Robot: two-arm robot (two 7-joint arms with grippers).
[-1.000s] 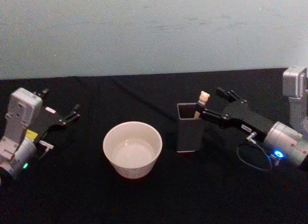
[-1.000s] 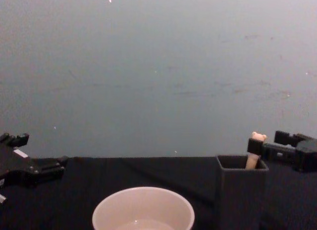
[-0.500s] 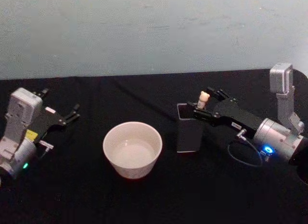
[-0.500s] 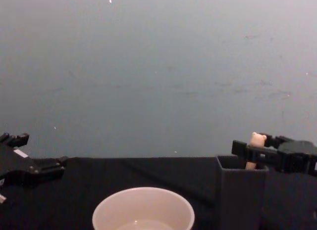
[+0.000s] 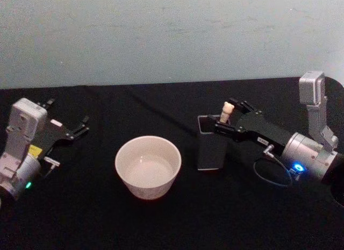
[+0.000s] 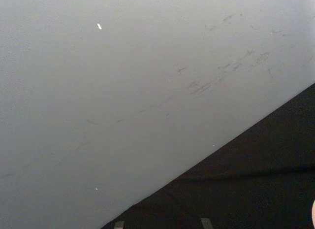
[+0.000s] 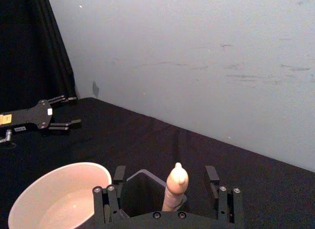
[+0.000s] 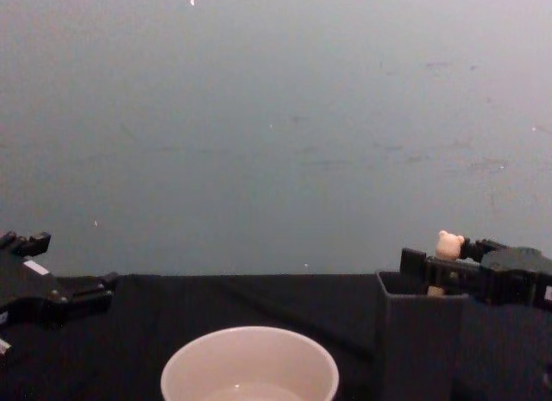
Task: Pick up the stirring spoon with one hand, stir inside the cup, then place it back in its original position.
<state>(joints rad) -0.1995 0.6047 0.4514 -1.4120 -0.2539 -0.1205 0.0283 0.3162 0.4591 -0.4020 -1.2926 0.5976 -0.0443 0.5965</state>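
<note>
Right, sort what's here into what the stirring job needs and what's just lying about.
Job: slim beige bear-topped stirring spoon, standing in the tall dark grey square holder; wide cream-white round cup; right end effector, open around the spoon handle.
Just there: left end effector, parked at the left; black table cover; grey wall.

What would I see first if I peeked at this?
Probably the tiny bear head on the spoon, poking up from the dark holder just right of the middle. The right gripper is right there, its jaws open on either side of the handle. Next comes the big cream cup in the middle, while the left gripper sits idle far to the left.
</note>
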